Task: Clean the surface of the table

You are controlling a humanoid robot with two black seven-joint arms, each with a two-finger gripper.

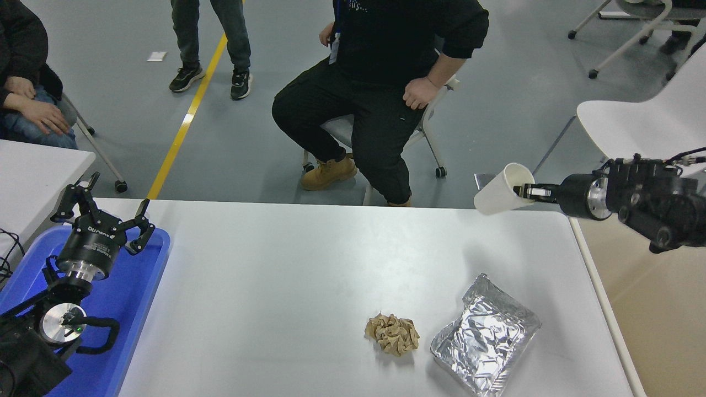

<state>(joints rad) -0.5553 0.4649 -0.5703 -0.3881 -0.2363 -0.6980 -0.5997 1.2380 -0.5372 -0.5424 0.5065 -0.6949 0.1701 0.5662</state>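
Observation:
The large glossy white table surface point(287, 264) fills the middle of the head view. On it lie a crumpled brown paper ball point(392, 333) and a silver foil bag point(485, 342) at the front right. My right gripper point(524, 191) comes in from the right edge and is shut on the rim of a white paper cup point(499, 190), holding it tilted on its side in the air above the table's far right corner. My left gripper point(105, 212) is open and parked over the blue tray point(143, 292) at the lower left.
A person sits on a chair point(380, 94) just beyond the table's far edge. Another person stands at the top left and a third sits at the far left. A smaller white table corner point(38, 171) is at the left. A white chair point(640, 121) stands at the right.

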